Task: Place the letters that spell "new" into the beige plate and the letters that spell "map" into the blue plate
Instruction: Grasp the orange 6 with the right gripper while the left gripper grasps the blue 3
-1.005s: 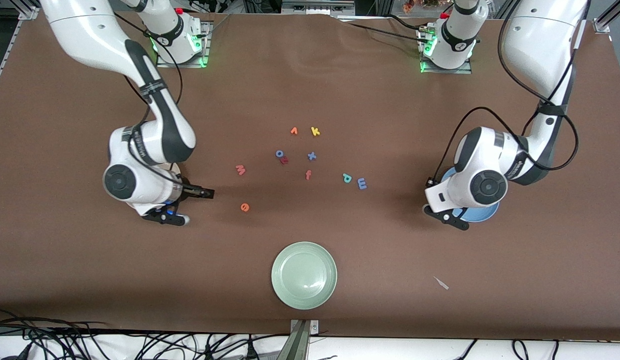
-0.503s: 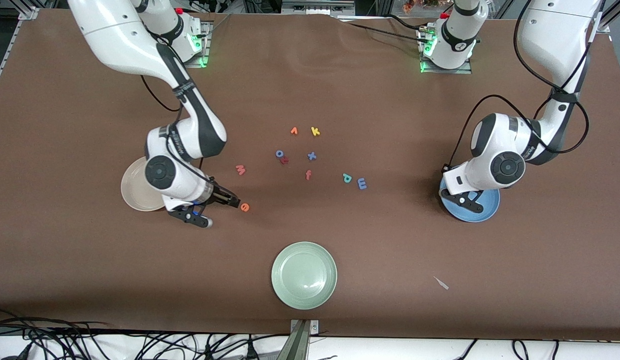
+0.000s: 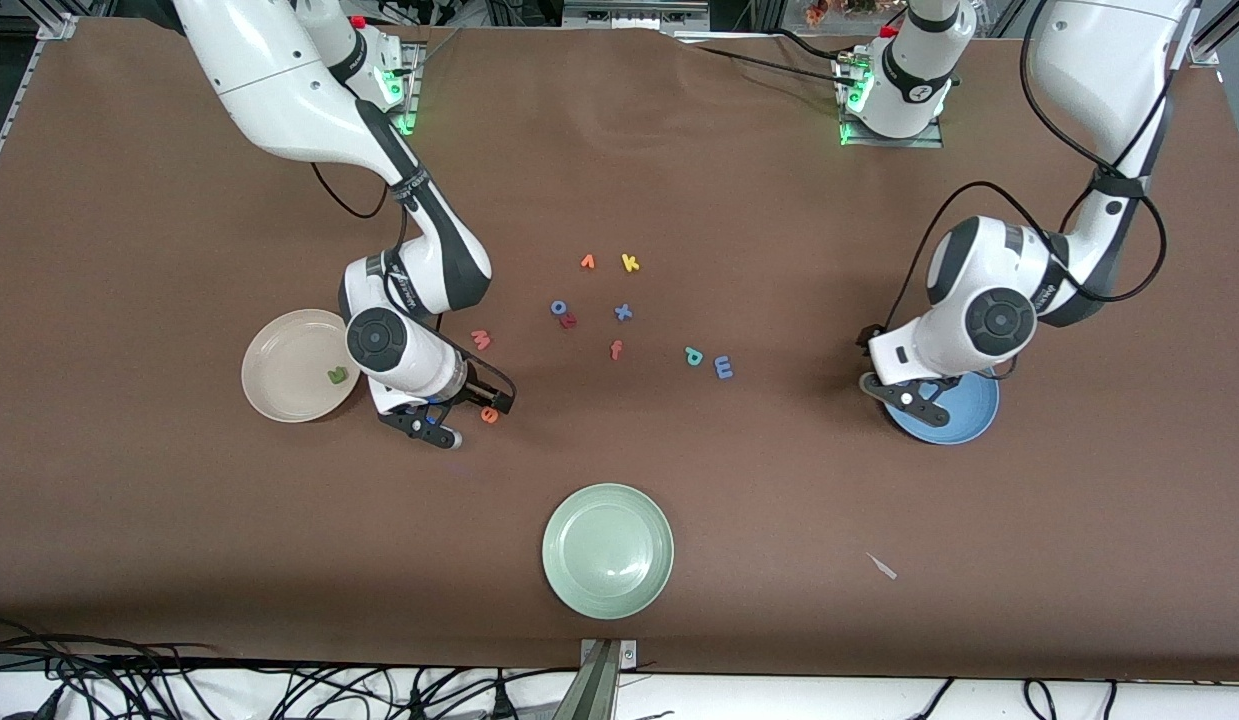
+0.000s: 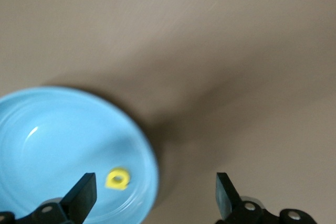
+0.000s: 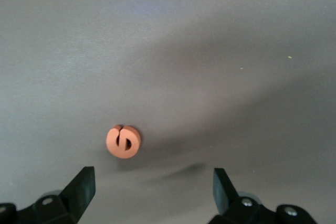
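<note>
- Orange e (image 5: 124, 141): on the table (image 3: 779, 250), just ahead of the right gripper (image 5: 152, 184), between its spread fingers (image 5: 79, 187).
- Yellow a (image 4: 118, 178), barely legible: in the blue plate (image 4: 47, 129), beside one finger of the open left gripper (image 4: 155, 190).
- Dark green n (image 3: 336, 375): in the beige plate (image 3: 279, 345).
- Pinkish-red w (image 3: 481, 340), reading as m: near the right gripper.
- Yellow k (image 3: 630, 263), blue o (image 3: 559, 308), blue x (image 3: 623, 312), orange-red f (image 3: 616, 349), teal p (image 3: 693, 356), blue m (image 3: 723, 367) lying like an E: mid-table, well apart from both grippers.
- Arm markings: too small to read.

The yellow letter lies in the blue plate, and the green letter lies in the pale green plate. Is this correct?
Not quite. The yellow letter does lie in the blue plate, as the left wrist view shows. But the green letter lies in the beige plate, as the front view shows, not in the pale green plate.
</note>
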Controlling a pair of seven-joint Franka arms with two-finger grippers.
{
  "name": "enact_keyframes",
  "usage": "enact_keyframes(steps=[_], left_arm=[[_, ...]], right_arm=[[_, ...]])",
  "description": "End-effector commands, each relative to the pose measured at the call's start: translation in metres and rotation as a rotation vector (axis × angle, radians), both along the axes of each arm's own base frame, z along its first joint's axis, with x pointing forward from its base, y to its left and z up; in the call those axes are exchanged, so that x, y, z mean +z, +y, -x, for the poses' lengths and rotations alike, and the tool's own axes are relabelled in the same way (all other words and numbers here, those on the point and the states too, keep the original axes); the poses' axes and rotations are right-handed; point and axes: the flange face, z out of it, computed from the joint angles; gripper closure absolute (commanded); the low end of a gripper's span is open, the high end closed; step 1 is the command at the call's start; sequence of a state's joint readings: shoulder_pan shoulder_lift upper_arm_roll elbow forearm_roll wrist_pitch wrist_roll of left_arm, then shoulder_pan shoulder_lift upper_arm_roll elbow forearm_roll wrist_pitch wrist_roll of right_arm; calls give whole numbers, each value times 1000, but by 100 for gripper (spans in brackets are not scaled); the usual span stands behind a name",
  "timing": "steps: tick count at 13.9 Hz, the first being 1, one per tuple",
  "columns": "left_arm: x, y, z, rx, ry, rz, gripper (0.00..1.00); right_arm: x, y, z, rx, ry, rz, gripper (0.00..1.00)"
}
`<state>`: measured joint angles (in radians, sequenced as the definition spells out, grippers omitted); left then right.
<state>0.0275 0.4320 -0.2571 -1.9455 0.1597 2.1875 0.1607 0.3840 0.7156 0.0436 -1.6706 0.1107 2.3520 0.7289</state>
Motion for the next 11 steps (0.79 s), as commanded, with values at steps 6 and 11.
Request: enact_keyframes(steps=[6,11], left_arm=[[1,-160,7,293,-66,-20,0],[-40,-220,16,651,-68,-63,0]], right_arm=[[-12,16,-20,0,-26,-16,5],[-13,15,-23,-9,-28,-18,25]])
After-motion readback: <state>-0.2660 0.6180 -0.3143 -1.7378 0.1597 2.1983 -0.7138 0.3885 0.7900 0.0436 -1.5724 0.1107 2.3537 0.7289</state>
